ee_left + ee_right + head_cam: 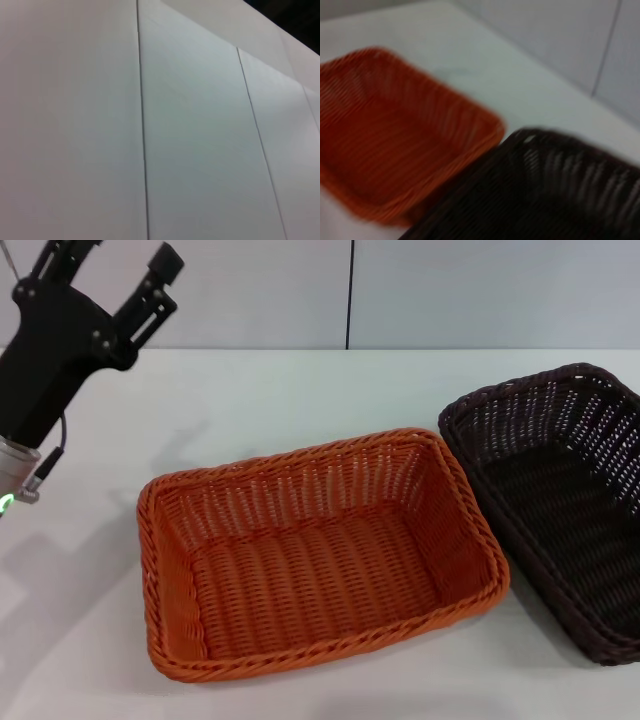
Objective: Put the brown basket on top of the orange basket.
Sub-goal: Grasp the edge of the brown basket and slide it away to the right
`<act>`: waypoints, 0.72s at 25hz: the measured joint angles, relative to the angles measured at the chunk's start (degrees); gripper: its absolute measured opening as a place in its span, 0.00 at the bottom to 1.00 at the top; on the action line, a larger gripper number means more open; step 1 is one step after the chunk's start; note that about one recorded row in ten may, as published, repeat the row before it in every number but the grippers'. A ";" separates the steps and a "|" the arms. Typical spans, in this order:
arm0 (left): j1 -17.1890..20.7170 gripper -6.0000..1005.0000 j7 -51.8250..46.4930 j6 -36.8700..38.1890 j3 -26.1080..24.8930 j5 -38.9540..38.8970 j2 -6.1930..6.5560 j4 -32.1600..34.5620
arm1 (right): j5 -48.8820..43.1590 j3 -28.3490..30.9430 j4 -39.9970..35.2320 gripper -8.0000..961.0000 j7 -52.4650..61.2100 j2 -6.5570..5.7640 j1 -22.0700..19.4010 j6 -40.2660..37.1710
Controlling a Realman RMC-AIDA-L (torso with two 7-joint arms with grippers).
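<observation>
- On the white tabletop point(300, 390), centre: the orange basket point(320, 550), rectangular woven wicker, braided rim, upright, nothing inside.
- Just beside it, toward the robot's right: the brown basket point(560, 500), same build, dark, upright and also holding nothing; its near rim touches or slightly overlaps the orange rim at the shared corner, though which of the two cannot be told. Stacking not yet done.
- Left gripper point(118, 282): raised above the table's far left corner, well apart from both baskets, fingers spread apart, holding nothing. Its wrist camera sees only wall panels point(190, 130).
- Right gripper: not visible in any view; whether its fingers are apart or together cannot be told. Its wrist camera looks down over the brown basket's rim point(555, 165) with the orange basket point(395, 130) beyond.
- Risks, as judged: a one-sided grasp on the braided rim may tip the brown basket; lifting it while the rims overlap may drag the orange basket along; a skewed placement would leave it perched on the rim, not seated squarely.
</observation>
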 joint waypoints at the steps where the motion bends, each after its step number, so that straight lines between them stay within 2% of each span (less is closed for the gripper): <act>1: -0.02 0.81 0.01 0.05 -0.54 -0.03 -0.03 0.10 | -0.74 -0.30 -0.18 0.60 0.00 0.19 -0.37 -1.03; 5: -0.94 0.81 0.16 -0.32 -2.66 -0.31 -0.32 -0.83 | -2.70 -2.48 -0.71 0.60 -0.31 1.02 -2.13 -4.60; 18: -1.91 0.81 2.84 -0.90 -2.14 -2.87 -0.67 -1.38 | -5.22 -10.43 -0.30 0.60 -2.62 2.73 -3.86 -7.21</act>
